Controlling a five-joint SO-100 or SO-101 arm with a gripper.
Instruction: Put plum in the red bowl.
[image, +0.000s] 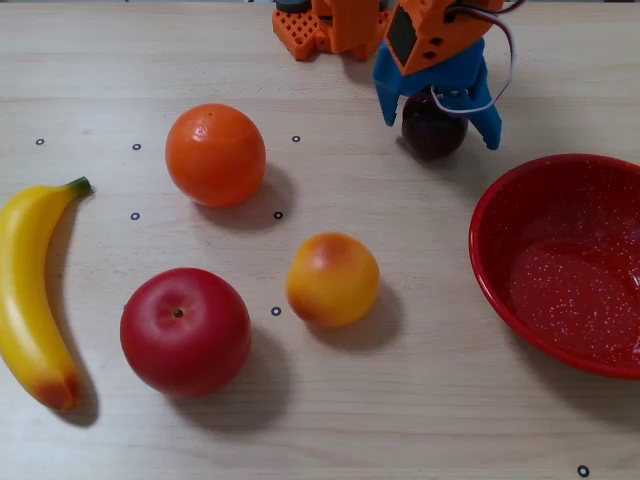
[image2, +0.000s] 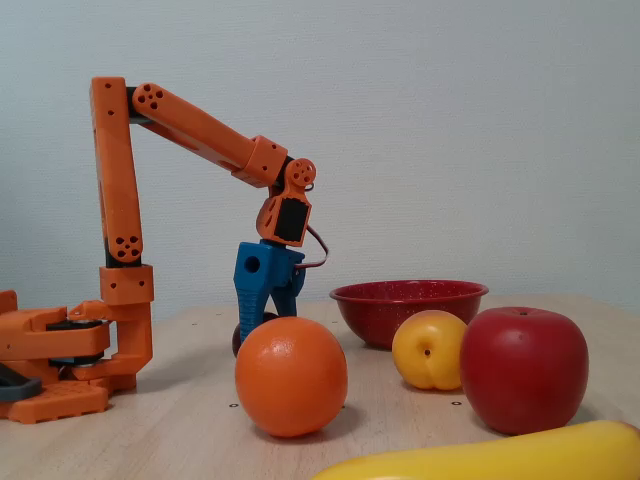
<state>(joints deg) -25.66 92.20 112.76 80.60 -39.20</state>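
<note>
The plum (image: 432, 136), small and dark maroon, rests on the table at the back, right of centre in the overhead view. My gripper (image: 440, 128) reaches down over it, open, with one blue finger (image: 388, 95) on its left and the other close on its right. I cannot tell whether the fingers touch it. In the fixed view only a sliver of the plum (image2: 240, 338) shows behind the orange, under the gripper (image2: 258, 312). The red bowl (image: 490, 250) with white speckles stands empty at the right edge, just in front of the plum; it also shows in the fixed view (image2: 410, 293).
An orange (image: 215, 154), a yellow-red peach (image: 332, 279), a red apple (image: 185, 331) and a banana (image: 25, 290) lie left of the plum in the overhead view. The arm's orange base (image: 320, 28) stands at the back edge.
</note>
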